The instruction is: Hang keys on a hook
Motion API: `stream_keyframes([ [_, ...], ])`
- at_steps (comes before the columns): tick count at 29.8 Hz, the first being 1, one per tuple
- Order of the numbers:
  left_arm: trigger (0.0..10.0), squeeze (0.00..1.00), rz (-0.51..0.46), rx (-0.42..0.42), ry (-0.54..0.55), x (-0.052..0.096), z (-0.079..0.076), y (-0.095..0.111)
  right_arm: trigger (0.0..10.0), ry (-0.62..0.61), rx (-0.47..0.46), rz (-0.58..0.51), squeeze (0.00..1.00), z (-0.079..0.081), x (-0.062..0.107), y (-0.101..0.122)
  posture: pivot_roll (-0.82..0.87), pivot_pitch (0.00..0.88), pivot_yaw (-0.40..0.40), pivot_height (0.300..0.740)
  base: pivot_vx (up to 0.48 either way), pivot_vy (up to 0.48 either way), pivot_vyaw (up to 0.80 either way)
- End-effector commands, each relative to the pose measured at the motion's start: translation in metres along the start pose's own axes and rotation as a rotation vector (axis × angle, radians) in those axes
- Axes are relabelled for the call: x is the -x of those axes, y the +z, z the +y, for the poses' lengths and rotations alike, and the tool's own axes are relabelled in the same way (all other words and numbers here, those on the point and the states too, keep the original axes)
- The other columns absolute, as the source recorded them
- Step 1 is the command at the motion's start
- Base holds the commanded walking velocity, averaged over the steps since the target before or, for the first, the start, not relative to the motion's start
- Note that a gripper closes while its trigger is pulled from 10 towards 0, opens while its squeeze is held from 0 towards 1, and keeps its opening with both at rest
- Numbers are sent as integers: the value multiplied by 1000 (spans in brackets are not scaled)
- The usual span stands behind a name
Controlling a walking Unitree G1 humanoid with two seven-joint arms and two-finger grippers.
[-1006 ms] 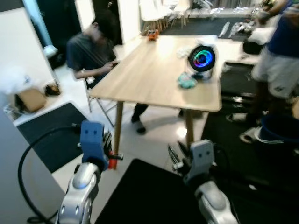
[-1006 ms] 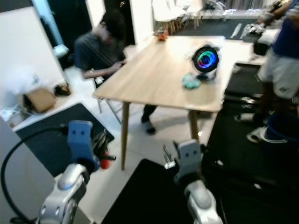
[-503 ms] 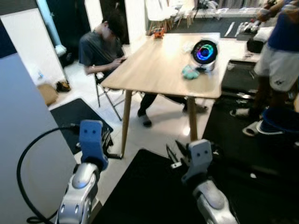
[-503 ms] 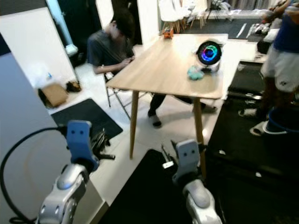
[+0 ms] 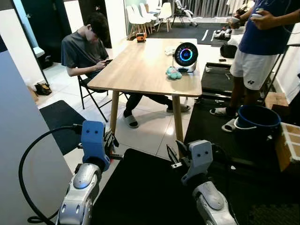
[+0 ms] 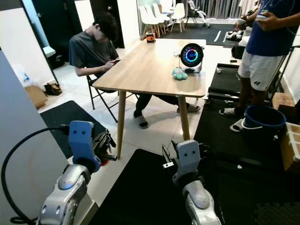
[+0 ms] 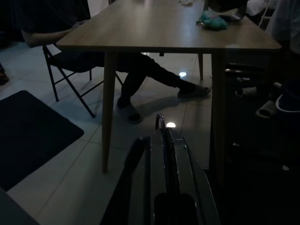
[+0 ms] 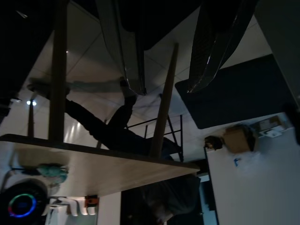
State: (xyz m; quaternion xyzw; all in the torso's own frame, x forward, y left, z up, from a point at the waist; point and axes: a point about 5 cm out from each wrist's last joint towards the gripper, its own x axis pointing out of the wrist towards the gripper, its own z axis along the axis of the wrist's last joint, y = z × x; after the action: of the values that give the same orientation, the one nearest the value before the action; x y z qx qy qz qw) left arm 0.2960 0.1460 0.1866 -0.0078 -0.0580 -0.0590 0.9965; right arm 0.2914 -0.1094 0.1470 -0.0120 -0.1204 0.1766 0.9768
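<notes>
My left gripper (image 5: 111,146) is held low in front of me over the tiled floor, shut on the keys. In the left wrist view its fingers (image 7: 169,154) lie pressed together, and a thin metal key ring (image 7: 160,121) sticks out past their tips. A small red piece (image 6: 100,161) hangs just under that gripper. My right gripper (image 5: 174,157) is held at about the same height over a black mat. Its two fingers stand apart in the right wrist view, with nothing between them (image 8: 166,88).
A wooden table (image 5: 140,70) stands ahead, with a person (image 5: 82,49) seated at its left. A round glowing device (image 5: 186,55) and a teal toy (image 5: 173,72) sit on it. Another person (image 5: 258,51) stands at the right beside a blue bucket (image 5: 255,119). A pale panel (image 5: 23,140) is close on my left.
The camera has shifted and the picture has gone from blurred to sharp, with more of the room showing on the right. Both arms keep the same pose.
</notes>
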Motion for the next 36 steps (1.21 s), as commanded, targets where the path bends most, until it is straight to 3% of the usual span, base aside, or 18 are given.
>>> stream_keyframes([
  [1,10000,0,-19,-14,0,0,2,3,10000,-3,1,15,0,1,2,-4,39,104,81,740,0,0,0],
  [12,10000,0,-15,-27,-1,0,2,2,10000,12,25,3,0,1,1,-3,41,99,79,740,0,0,145],
  [36,10000,0,-9,-32,1,0,2,2,10000,11,4,3,0,3,1,-3,42,108,85,740,0,0,794],
])
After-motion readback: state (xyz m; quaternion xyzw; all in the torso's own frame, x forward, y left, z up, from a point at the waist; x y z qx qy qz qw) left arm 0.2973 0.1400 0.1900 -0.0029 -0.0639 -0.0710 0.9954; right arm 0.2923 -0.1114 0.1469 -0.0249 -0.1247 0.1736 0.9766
